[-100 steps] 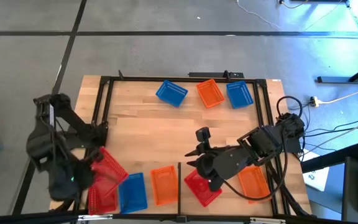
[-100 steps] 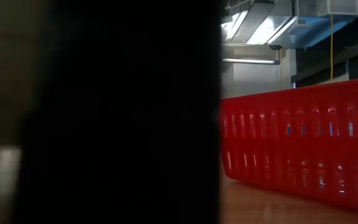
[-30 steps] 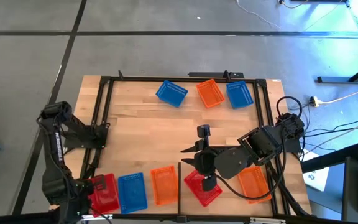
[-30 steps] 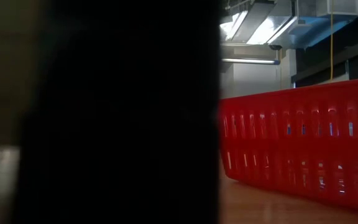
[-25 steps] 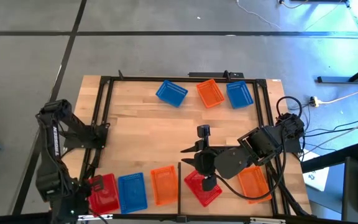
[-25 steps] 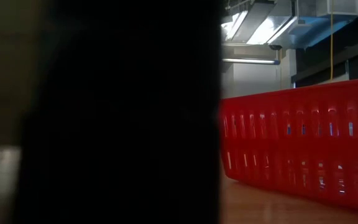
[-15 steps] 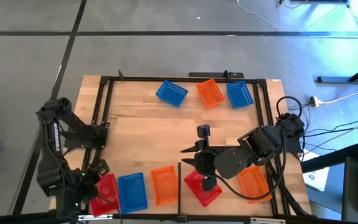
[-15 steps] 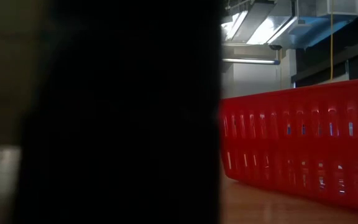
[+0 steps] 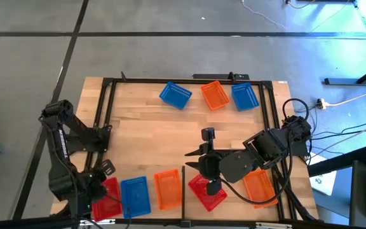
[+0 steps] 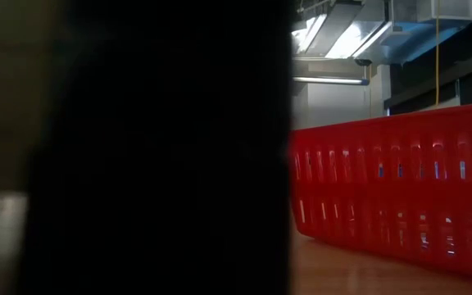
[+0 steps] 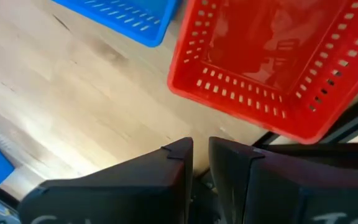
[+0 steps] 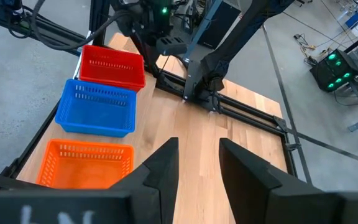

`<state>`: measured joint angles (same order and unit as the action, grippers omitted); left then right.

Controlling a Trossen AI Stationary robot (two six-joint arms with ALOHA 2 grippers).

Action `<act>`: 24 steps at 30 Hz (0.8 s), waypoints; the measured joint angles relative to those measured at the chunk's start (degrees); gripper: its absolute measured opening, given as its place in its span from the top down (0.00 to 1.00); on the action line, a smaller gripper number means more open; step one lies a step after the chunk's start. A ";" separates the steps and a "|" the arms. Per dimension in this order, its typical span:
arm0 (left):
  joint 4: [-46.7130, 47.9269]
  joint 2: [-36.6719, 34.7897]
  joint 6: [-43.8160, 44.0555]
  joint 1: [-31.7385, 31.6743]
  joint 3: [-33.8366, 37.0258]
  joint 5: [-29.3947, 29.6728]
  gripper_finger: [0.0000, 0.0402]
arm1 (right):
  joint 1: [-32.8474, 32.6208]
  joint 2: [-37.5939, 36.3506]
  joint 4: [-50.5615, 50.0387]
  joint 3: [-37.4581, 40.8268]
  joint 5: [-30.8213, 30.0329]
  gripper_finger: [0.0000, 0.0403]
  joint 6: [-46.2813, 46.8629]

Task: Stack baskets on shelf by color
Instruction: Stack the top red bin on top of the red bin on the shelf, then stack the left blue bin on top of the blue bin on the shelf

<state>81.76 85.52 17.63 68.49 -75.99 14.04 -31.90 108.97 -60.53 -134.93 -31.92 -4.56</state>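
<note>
The left gripper [image 9: 99, 184] has drawn back, seemingly empty and barely parted, beside the red basket [image 9: 108, 197].

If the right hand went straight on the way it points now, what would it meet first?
Probably bare tabletop: the right hand points across open wood toward the left arm's base. The basket row lies off to one side.

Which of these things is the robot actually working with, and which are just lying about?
Part of the job:
- red plastic lattice baskets
- blue plastic lattice baskets
- orange plastic lattice baskets
- pale wooden shelf panel

Just lying about:
- cables on the grey floor
</note>
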 joint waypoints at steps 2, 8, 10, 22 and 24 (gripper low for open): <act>0.91 -0.08 0.20 0.00 -0.20 0.00 0.89 | 0.00 0.00 -0.02 0.00 0.02 0.71 0.00; 7.63 -1.37 7.74 -0.02 -5.91 1.78 0.89 | 0.00 0.00 -0.09 0.00 0.00 0.71 4.61; 7.71 -3.09 12.33 0.00 -7.67 4.69 0.89 | 0.16 -0.02 -0.31 0.00 -0.31 0.71 8.47; 7.65 -15.36 40.75 -6.72 -9.53 21.99 0.89 | 6.66 -1.73 -20.66 0.00 -3.50 0.71 41.11; 7.65 -16.69 40.75 -9.21 -9.55 22.91 0.89 | 8.31 -1.83 -23.49 0.00 -0.40 0.71 42.76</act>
<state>89.41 68.83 58.38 59.28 -85.54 36.95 -23.59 107.14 -84.02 -134.93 -32.32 38.20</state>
